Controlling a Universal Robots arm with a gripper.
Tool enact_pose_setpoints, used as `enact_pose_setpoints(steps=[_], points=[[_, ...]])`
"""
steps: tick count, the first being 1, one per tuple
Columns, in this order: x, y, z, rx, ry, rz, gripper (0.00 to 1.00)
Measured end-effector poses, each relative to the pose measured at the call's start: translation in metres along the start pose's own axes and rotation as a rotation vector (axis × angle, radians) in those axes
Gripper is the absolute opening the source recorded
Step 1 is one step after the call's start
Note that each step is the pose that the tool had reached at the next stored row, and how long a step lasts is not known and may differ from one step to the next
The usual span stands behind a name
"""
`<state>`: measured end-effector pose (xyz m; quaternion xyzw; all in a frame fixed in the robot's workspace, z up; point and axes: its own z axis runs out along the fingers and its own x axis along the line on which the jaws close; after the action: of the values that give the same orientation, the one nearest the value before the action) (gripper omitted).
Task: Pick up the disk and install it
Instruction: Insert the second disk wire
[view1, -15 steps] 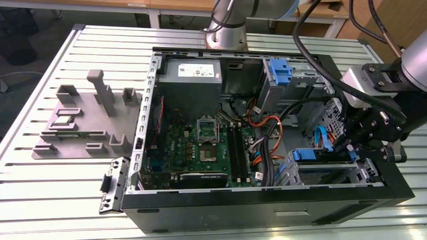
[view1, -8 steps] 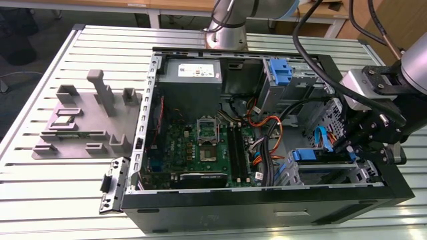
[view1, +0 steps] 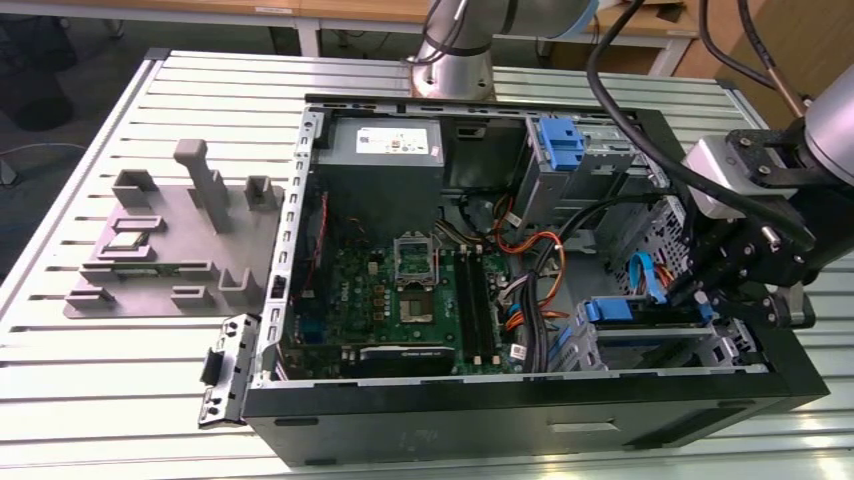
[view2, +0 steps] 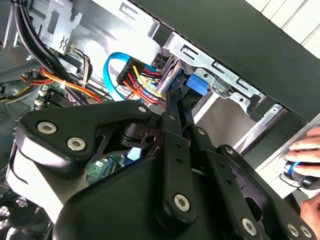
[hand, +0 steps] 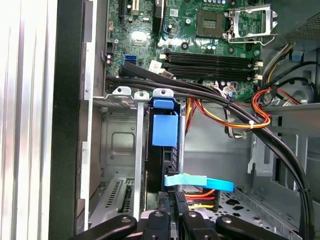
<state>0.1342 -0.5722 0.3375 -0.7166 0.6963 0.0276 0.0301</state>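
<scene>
The disk (hand: 163, 131) stands on edge in a slot of the metal drive cage (hand: 120, 150), its blue bracket at the far end. In the exterior view the disk's blue bracket (view1: 625, 311) shows in the cage at the open computer case's near corner, on the exterior view's right. My gripper (hand: 174, 197) sits at the disk's near end, fingers drawn together and touching it, right beside the blue data cable (hand: 200, 181). In the second wrist view the gripper (view2: 174, 97) reaches the blue bracket (view2: 197, 83). In the exterior view it (view1: 687, 298) hangs over the cage.
Black cable bundles (hand: 210, 97) and orange-red wires (hand: 250, 117) cross just beyond the cage. The motherboard (view1: 400, 290) fills the case floor, with the grey power supply (view1: 384, 145) at the back. A person's hand (view2: 306, 150) rests outside the case. A grey fixture (view1: 167, 240) lies on the table.
</scene>
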Motion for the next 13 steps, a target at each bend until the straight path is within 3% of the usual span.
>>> enact_pose_setpoints(steps=[13], points=[[0.0026, -0.0008, 0.0025, 0.0000, 0.0003, 0.000, 0.16]])
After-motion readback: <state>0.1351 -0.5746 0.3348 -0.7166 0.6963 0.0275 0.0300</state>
